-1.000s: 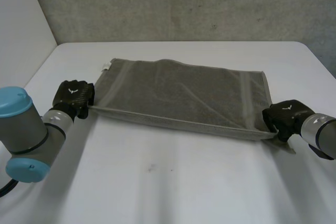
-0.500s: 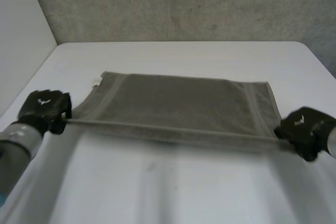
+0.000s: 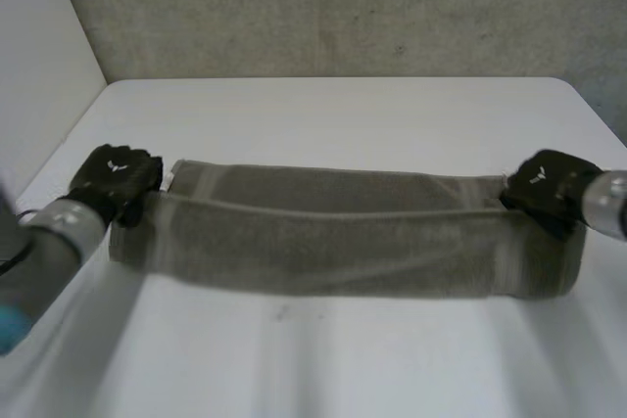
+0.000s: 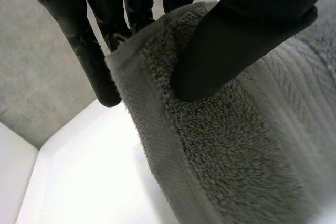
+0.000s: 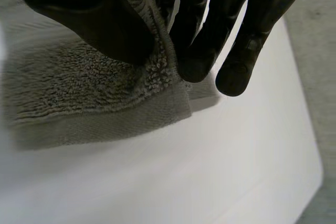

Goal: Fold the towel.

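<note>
— Where is the towel [image 3: 343,242]?

— Across the middle of the white surface [image 3: 333,110], stretched long between the two hands. One band lies at the back, and a wider fold comes toward the camera in front of it.

— Is that front fold lying down?

— Hard to say. It is blurred in the head view, so it may hang just clear of the surface or rest on it. No dark shadow runs along under it.

— The left hand [image 3: 116,178]?

— At the towel's left end, beside a small white tag [image 3: 168,181]. In its wrist view the thumb [image 4: 236,40] presses into the pile from one side. The fingers [image 4: 97,61] stand straight behind the hemmed edge, so the cloth is pinched between them.

— And the right hand [image 3: 544,191]?

— At the right end, about level with the left. Its wrist view shows its thumb [image 5: 100,24] on the pile and its fingers [image 5: 202,30] down the other side of the hem, with the edge nipped between them. The towel's corner sticks out just past the hand, with bare surface beyond.

— So both pinch?

— Both, one at each short end, with the towel's upper line drawn straight from hand to hand.
</note>
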`<control>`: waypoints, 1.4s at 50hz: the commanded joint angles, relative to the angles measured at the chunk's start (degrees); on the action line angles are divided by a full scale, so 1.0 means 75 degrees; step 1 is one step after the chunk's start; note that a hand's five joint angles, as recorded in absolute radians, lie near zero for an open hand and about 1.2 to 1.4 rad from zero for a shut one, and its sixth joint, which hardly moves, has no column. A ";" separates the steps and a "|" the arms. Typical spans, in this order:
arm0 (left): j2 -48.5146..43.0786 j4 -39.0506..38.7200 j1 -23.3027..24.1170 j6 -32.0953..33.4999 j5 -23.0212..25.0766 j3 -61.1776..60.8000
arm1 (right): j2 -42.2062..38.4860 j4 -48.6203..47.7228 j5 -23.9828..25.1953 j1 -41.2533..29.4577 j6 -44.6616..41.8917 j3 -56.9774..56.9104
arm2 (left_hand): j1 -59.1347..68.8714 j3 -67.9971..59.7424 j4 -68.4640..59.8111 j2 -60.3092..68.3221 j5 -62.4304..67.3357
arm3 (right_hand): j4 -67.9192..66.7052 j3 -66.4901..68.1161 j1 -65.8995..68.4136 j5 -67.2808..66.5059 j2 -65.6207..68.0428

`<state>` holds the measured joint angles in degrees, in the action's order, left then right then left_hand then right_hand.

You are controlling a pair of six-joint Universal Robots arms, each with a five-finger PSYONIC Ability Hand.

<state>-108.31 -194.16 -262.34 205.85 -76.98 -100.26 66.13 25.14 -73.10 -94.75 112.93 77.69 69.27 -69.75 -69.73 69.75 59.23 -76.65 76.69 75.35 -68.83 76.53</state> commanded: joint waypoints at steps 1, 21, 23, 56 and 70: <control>-0.2136 0.0001 0.0384 -0.0048 -0.0880 0.2511 | -0.1327 -0.1357 -0.0576 -0.0549 0.0376 -0.1169 | 0.1431 -0.1367 -0.1370 0.1366 0.1436 | -0.0447 0.0442 0.0621 -0.0156 0.0463; -0.4343 -0.0022 0.0783 -0.0025 -0.1196 0.5352 | -0.3521 -0.2848 -0.1163 -0.1019 0.0470 -0.3187 | -0.7111 0.7175 0.7172 -0.7175 -0.7106 | 0.7193 -0.7198 -0.7019 0.7483 -0.7177; -0.4378 -0.0034 0.0807 -0.0036 -0.1208 0.5364 | -0.3637 -0.2941 -0.1384 -0.1019 0.0808 -0.3502 | -0.7903 0.7966 0.7964 -0.7967 -0.7898 | 0.8887 -0.8892 -0.8713 0.9177 -0.8870; -0.0406 -0.1206 0.0760 -0.2075 -0.1079 0.0231 | 0.0558 -0.3024 -0.0788 -0.0140 0.3857 0.2415 | -0.7897 0.7960 0.7958 -0.7961 -0.7891 | 0.7530 -0.7535 -0.7356 0.7820 -0.7513; -0.0441 -0.1300 0.0854 -0.2099 -0.1079 0.0173 | -0.0684 -0.4055 -0.0296 0.0621 0.4115 0.2334 | -0.7897 0.7960 0.7958 -0.7961 -0.7891 | 0.1450 -0.1455 -0.1276 0.1740 -0.1434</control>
<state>-111.56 -204.08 -256.24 190.03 -85.08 -99.04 63.85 -4.70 -74.98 -92.24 144.16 97.21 9.73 -9.51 -9.55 9.59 1.55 -44.56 44.57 44.62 -34.83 44.88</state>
